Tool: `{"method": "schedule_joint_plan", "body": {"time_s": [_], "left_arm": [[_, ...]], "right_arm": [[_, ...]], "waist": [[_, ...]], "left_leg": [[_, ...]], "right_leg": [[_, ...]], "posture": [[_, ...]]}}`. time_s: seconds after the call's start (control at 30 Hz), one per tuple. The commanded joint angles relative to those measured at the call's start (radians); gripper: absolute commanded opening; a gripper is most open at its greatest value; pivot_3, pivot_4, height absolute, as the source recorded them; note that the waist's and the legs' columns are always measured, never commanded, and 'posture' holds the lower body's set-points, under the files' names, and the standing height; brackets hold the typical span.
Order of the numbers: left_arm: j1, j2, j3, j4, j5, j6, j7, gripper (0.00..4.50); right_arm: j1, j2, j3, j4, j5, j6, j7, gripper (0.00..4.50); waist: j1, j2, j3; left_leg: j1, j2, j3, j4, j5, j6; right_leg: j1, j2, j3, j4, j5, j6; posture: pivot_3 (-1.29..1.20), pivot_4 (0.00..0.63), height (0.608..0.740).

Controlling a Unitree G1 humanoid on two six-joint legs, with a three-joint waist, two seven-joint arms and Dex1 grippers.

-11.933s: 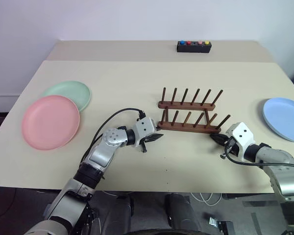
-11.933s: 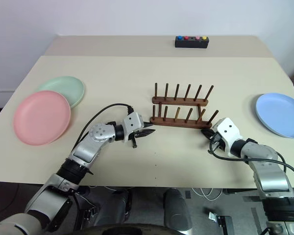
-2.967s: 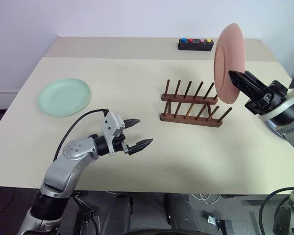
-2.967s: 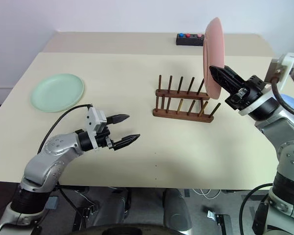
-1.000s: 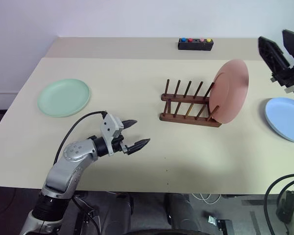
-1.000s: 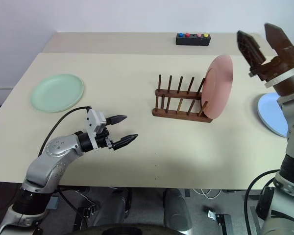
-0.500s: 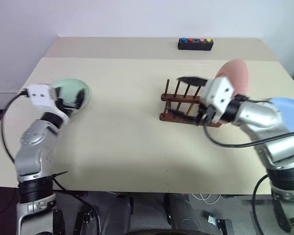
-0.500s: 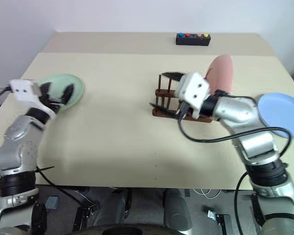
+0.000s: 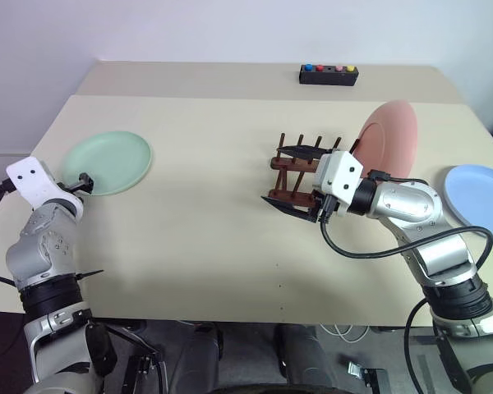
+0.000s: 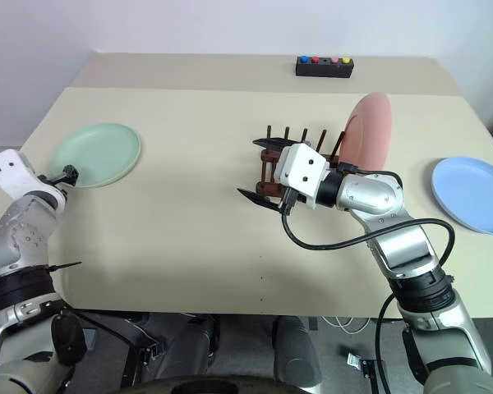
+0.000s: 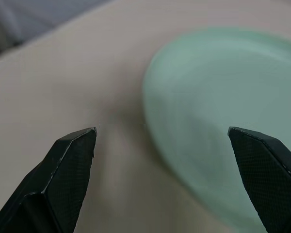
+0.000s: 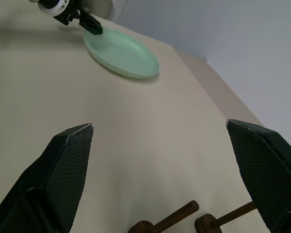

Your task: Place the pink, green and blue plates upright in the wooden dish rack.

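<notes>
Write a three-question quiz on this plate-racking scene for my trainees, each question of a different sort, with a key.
1. True or false: the pink plate stands upright in the wooden dish rack.
2. Which plate lies just ahead of the left gripper? A blue, B green, C pink.
3. Fill in: the blue plate lies flat at the table's ___ edge.

Key: 1 true. 2 B, the green plate. 3 right.

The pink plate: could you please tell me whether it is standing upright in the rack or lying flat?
Upright. The pink plate stands on edge at the right end of the wooden dish rack, leaning slightly, its round face visible, with neither gripper on it.
</notes>
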Motion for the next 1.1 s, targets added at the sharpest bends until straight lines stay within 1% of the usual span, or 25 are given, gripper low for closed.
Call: {"method": "schedule_joint_plan", "body": {"time_s": [0.03, 0.1, 0.13, 0.17, 0.2, 0.27, 0.33, 0.37, 0.4, 0.57, 0.7, 0.77, 0.83, 0.9, 1.03, 1.1], "left_arm": [[-0.046, 0.002, 0.062, 0.037, -0.055, 0.012, 0.007, 4.50], [-0.063, 0.002, 0.065, 0.070, -0.057, -0.001, 0.014, 4.50], [-0.076, -0.005, 0.076, 0.078, -0.069, -0.015, 0.019, 3.95], [-0.083, -0.008, 0.079, 0.079, -0.074, -0.025, 0.020, 3.64], [-0.087, -0.008, 0.075, 0.079, -0.073, -0.029, 0.021, 3.17], [-0.088, -0.005, 0.072, 0.082, -0.073, -0.034, 0.022, 2.10], [-0.087, -0.005, 0.073, 0.085, -0.076, -0.041, 0.024, 1.16], [-0.086, -0.005, 0.073, 0.085, -0.077, -0.043, 0.025, 0.55], [-0.085, -0.004, 0.073, 0.083, -0.079, -0.044, 0.025, 0.06], [-0.070, 0.000, 0.069, 0.061, -0.091, -0.043, 0.022, 0.02], [-0.063, -0.032, 0.034, -0.050, -0.126, -0.104, -0.055, 0.02], [-0.067, -0.056, -0.029, -0.156, -0.114, -0.159, -0.098, 0.02], [-0.073, -0.062, -0.101, -0.233, -0.068, -0.217, -0.121, 0.02], [-0.079, -0.054, -0.157, -0.273, -0.014, -0.262, -0.123, 0.02], [-0.149, -0.101, -0.212, -0.333, -0.025, -0.279, -0.111, 0.02], [-0.171, -0.111, -0.295, -0.362, 0.031, -0.275, -0.112, 0.02]], "right_arm": [[0.008, 0.009, -0.028, -0.024, -0.008, -0.014, -0.005, 4.48], [0.014, 0.009, -0.031, -0.025, -0.015, -0.015, -0.008, 4.48], [0.018, 0.007, -0.032, -0.025, -0.022, -0.019, -0.010, 4.50], [0.021, 0.007, -0.035, -0.025, -0.024, -0.020, -0.012, 4.50], [0.023, 0.007, -0.037, -0.025, -0.027, -0.021, -0.013, 4.50], [0.026, 0.009, -0.040, -0.026, -0.030, -0.021, -0.013, 4.50], [0.029, 0.011, -0.041, -0.028, -0.032, -0.021, -0.012, 4.50], [0.030, 0.011, -0.041, -0.028, -0.034, -0.022, -0.012, 4.50], [0.029, 0.012, -0.041, -0.027, -0.038, -0.024, -0.012, 4.50], [0.025, 0.018, -0.038, -0.018, -0.050, -0.036, -0.010, 4.50], [0.014, 0.023, -0.034, -0.007, -0.066, -0.056, -0.011, 4.50], [-0.006, 0.028, -0.025, 0.009, -0.097, -0.083, -0.019, 4.50], [-0.027, 0.035, -0.017, 0.027, -0.131, -0.114, -0.028, 4.50], [-0.046, 0.043, -0.010, 0.046, -0.167, -0.149, -0.039, 4.50], [-0.106, 0.070, 0.005, 0.115, -0.281, -0.221, -0.112, 4.50], [-0.145, 0.074, 0.021, 0.154, -0.362, -0.269, -0.154, 4.50]], "waist": [[0.000, 0.000, 0.000], [0.001, 0.000, 0.000], [0.001, 0.000, 0.000], [0.001, 0.000, 0.000], [0.001, 0.000, 0.000], [0.001, 0.000, 0.000], [0.000, 0.000, 0.000], [0.000, 0.000, 0.000], [0.000, 0.000, 0.000], [0.000, 0.000, 0.000], [0.000, 0.000, 0.000], [0.005, -0.001, 0.000], [0.008, -0.002, 0.000], [0.005, -0.002, 0.000], [0.001, -0.002, 0.000], [-0.001, -0.002, 0.000]], "left_leg": [[0.000, 0.000, 0.000, 0.000, 0.000, 0.000], [0.000, 0.000, 0.000, 0.000, 0.000, 0.000], [0.000, 0.000, 0.000, 0.000, 0.000, 0.000], [0.000, 0.000, 0.000, 0.000, 0.000, 0.000], [0.000, 0.000, 0.000, 0.000, 0.000, 0.000], [0.000, 0.000, 0.000, 0.000, 0.000, 0.000], [0.000, 0.000, 0.000, 0.000, 0.000, 0.000], [0.000, 0.000, 0.000, 0.000, 0.000, 0.000], [0.000, 0.000, 0.000, 0.000, 0.000, 0.000], [0.000, 0.000, 0.000, 0.000, 0.000, 0.000], [0.000, 0.000, 0.000, 0.000, 0.000, 0.000], [0.000, 0.000, 0.000, 0.000, 0.000, 0.000], [-0.001, 0.000, 0.000, 0.001, 0.001, -0.001], [-0.001, 0.000, 0.000, 0.001, 0.001, -0.001], [0.000, 0.000, 0.000, 0.000, 0.001, -0.001], [0.000, 0.000, 0.000, 0.000, 0.001, -0.001]], "right_leg": [[0.000, 0.000, 0.000, 0.000, 0.000, 0.000], [0.000, 0.000, 0.000, 0.000, 0.000, 0.000], [0.000, 0.000, 0.000, 0.000, 0.000, 0.000], [0.000, 0.000, 0.000, 0.000, 0.000, 0.000], [0.000, 0.000, 0.000, 0.000, 0.000, 0.000], [0.000, 0.000, 0.000, 0.000, 0.000, 0.000], [0.000, 0.000, 0.000, 0.000, 0.000, 0.000], [0.000, 0.000, 0.000, 0.000, 0.000, 0.000], [0.000, 0.000, 0.000, 0.000, 0.000, 0.000], [0.000, 0.000, 0.000, 0.000, 0.000, 0.000], [0.000, 0.000, 0.000, 0.000, 0.000, 0.000], [0.000, 0.000, 0.000, 0.000, 0.000, 0.000], [0.000, 0.000, 0.000, 0.000, 0.000, 0.000], [0.000, 0.000, 0.000, 0.000, 0.001, 0.000], [0.000, 0.000, 0.000, 0.000, 0.001, 0.000], [0.000, 0.000, 0.000, 0.000, 0.001, 0.000]], "posture": [[0.00, 0.150, 0.734], [0.00, 0.150, 0.734], [0.00, 0.150, 0.734], [0.00, 0.150, 0.734], [0.00, 0.150, 0.734], [0.00, 0.150, 0.734], [0.00, 0.150, 0.734], [0.00, 0.150, 0.734], [0.00, 0.150, 0.734], [0.00, 0.150, 0.734], [0.00, 0.150, 0.734], [0.00, 0.150, 0.734], [0.00, 0.150, 0.734], [0.00, 0.150, 0.734], [0.00, 0.150, 0.734], [0.00, 0.150, 0.734]]}}
